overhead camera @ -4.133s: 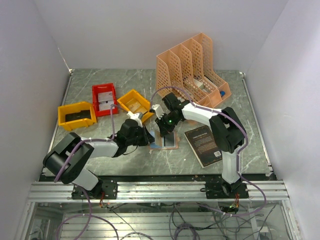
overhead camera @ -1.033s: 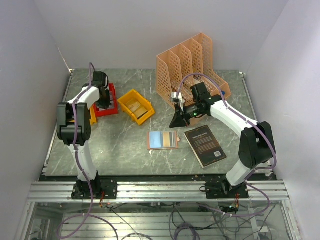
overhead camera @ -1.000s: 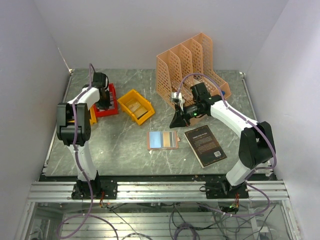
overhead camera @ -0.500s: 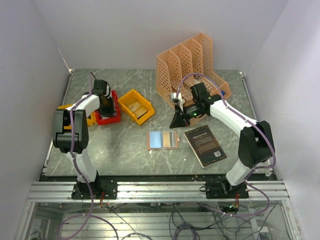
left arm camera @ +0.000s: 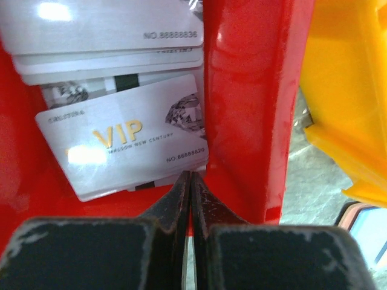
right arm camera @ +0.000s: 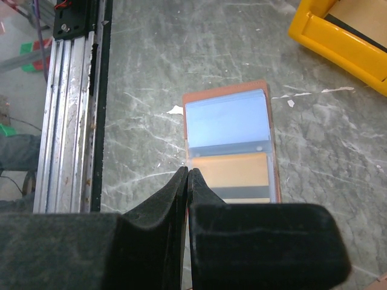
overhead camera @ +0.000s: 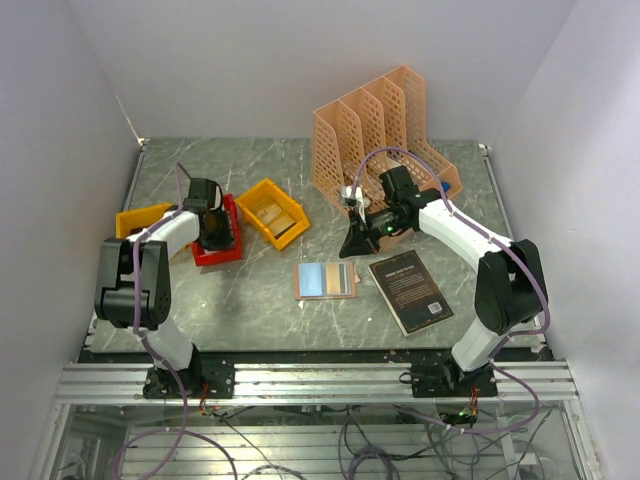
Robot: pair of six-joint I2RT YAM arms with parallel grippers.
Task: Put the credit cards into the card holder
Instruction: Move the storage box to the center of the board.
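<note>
Several pale credit cards [left arm camera: 121, 145] lie stacked in a red bin [left arm camera: 242, 90]; the top one reads VIP. My left gripper [left arm camera: 191, 175] is shut inside that bin, its tips touching the VIP card's near right corner, nothing visibly pinched. From above, the left gripper [overhead camera: 214, 240] is low over the red bin [overhead camera: 232, 250]. The salmon card holder [overhead camera: 325, 280] lies open on the table, with a bluish card [right arm camera: 227, 121] and a tan card [right arm camera: 233, 172] in its pockets. My right gripper [overhead camera: 348, 245] hovers shut above the holder's [right arm camera: 271, 151] far edge, empty.
A yellow bin [overhead camera: 270, 212] sits right of the red one, and another yellow bin [overhead camera: 140, 220] on its left. The peach lattice file organizer [overhead camera: 385, 130] stands at the back right. A black book [overhead camera: 405, 290] lies right of the holder. The metal rail [right arm camera: 72, 103] runs along the near edge.
My left gripper has pulled back toward the near side of the table, and the red bin has slid nearer with it. The right arm has risen.
</note>
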